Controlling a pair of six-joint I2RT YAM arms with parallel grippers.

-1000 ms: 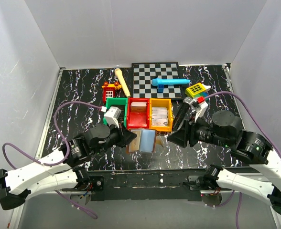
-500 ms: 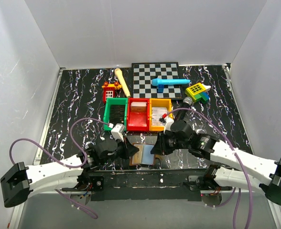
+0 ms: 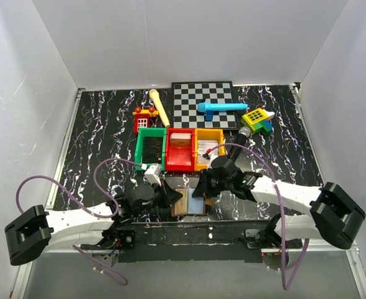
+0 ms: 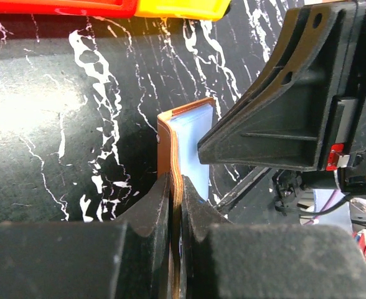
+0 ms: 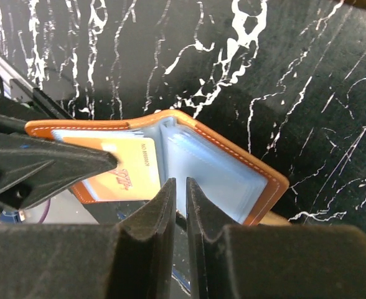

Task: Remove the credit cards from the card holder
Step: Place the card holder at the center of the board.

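The card holder point(image 3: 195, 204) lies open near the table's front edge, brown outside with pale blue inner panels point(image 5: 214, 171). My left gripper point(image 4: 175, 187) is shut on its brown left flap point(image 4: 164, 143), and its finger point(image 5: 46, 165) reaches over that panel. A tan credit card point(image 5: 133, 171) sits in the left panel. My right gripper point(image 5: 180, 187) hangs over the near edge at the fold, its fingers almost together with a slim gap. I cannot make out whether they pinch a panel. From above, the left gripper point(image 3: 169, 198) and right gripper point(image 3: 201, 192) flank the holder.
Green point(image 3: 150, 144), red point(image 3: 180, 149) and orange point(image 3: 208, 149) bins stand in a row just behind the holder. Farther back lie a chessboard point(image 3: 203, 103), a blue tool point(image 3: 220, 108), a wooden stick point(image 3: 160, 107) and toy blocks point(image 3: 256, 118). The right gripper's body point(image 4: 282, 112) crowds the holder.
The holder and my left gripper have come nearer to the front edge. My right arm swung in from the right onto the holder, and its jaws narrowed to a slit.
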